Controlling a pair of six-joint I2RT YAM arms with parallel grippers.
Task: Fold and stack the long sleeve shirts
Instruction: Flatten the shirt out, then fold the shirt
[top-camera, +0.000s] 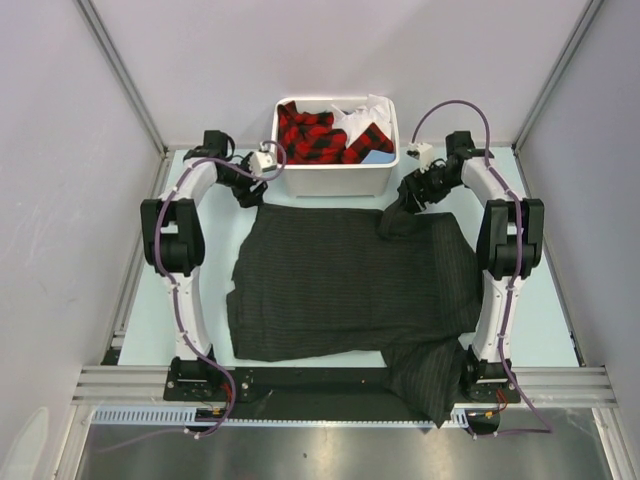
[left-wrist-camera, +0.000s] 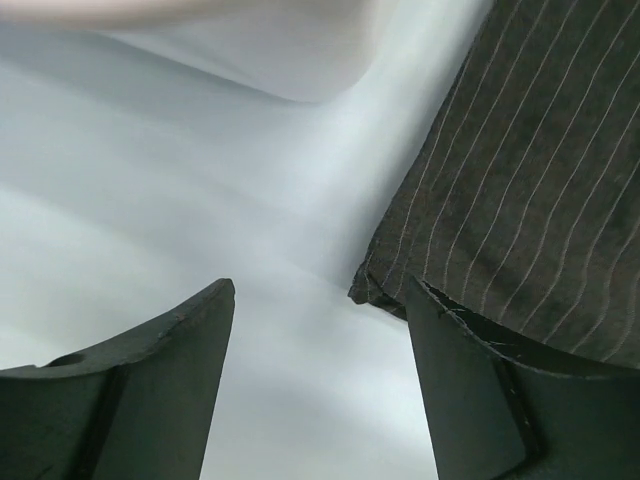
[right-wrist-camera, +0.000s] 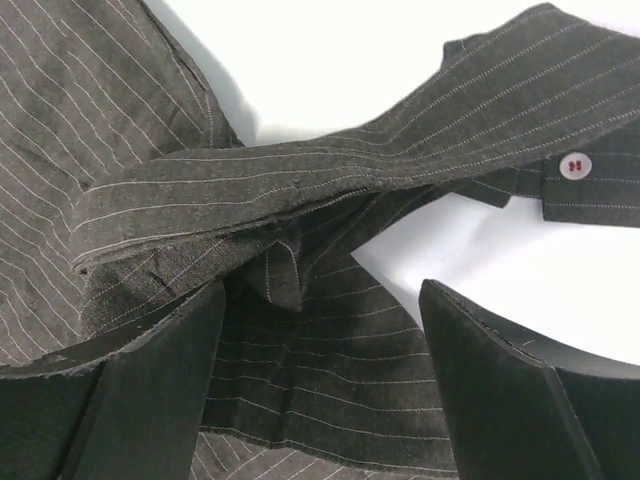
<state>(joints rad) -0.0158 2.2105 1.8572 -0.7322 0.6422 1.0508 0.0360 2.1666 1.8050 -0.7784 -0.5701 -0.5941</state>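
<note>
One long sleeve shirt (top-camera: 350, 290), dark with pale pinstripes, lies spread flat across the middle of the table. One sleeve (top-camera: 425, 380) trails over the near edge at the right. My left gripper (top-camera: 250, 192) hovers open at the shirt's far left corner. In the left wrist view the left gripper (left-wrist-camera: 320, 290) has the shirt's corner (left-wrist-camera: 520, 200) between its fingertips, by the right finger. My right gripper (top-camera: 402, 205) stands open over bunched cloth at the far right corner. In the right wrist view the right gripper (right-wrist-camera: 322, 290) straddles loose folds of the shirt (right-wrist-camera: 330, 370), with a buttoned cuff (right-wrist-camera: 574, 166) beyond.
A white bin (top-camera: 337, 180) stands at the back middle of the table, holding red-and-black plaid clothes (top-camera: 310, 135) and something white. Grey walls and metal frame rails close in the table on the left, right and back.
</note>
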